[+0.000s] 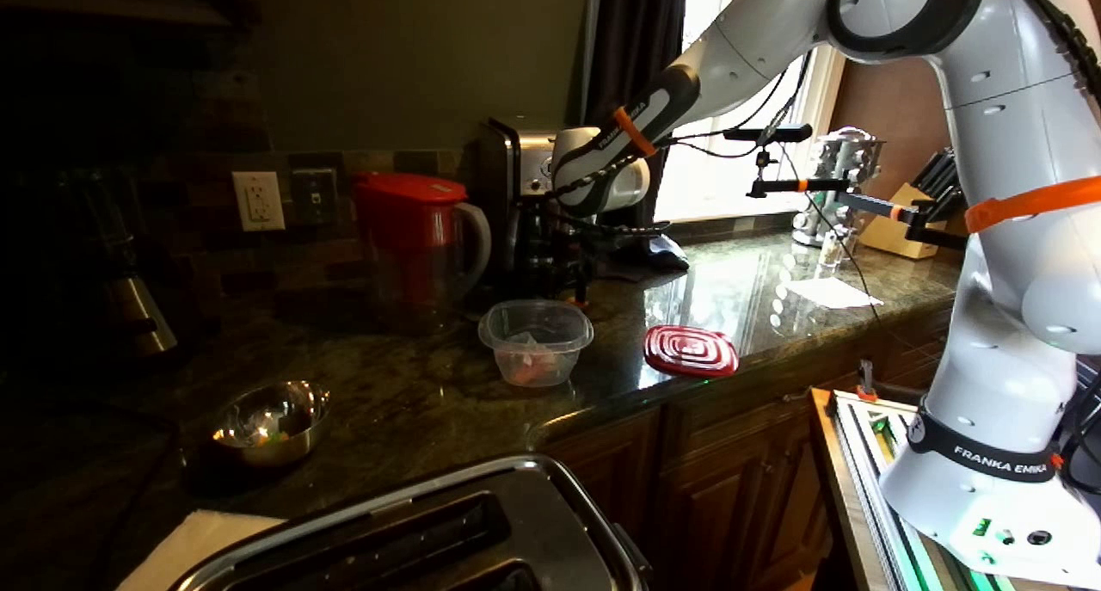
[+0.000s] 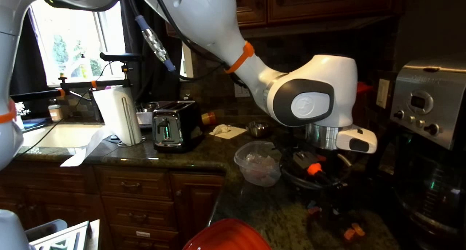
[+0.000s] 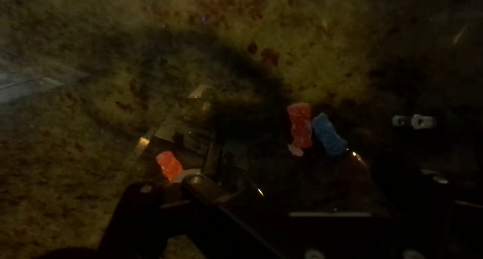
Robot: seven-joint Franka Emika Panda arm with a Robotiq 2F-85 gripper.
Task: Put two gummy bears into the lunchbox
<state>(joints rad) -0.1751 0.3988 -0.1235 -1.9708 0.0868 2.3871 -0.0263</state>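
Speckled counter (image 1: 396, 393) is stretching beneath the arm (image 1: 748, 45), whose gripper (image 3: 309, 119) is holding its fingers apart, red bear (image 3: 300, 125) and blue bear (image 3: 329, 135) showing between them in the wrist view. An orange bear (image 3: 169, 165) is lying outside that gap, while the lunchbox (image 1: 538, 321) is sitting between red jug (image 1: 411, 221) and red lid (image 1: 691, 350) in an exterior view

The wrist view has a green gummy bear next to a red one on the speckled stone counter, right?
Not quite: the wrist view shows a blue gummy bear, not a green one, next to the red gummy bear on the speckled stone counter.
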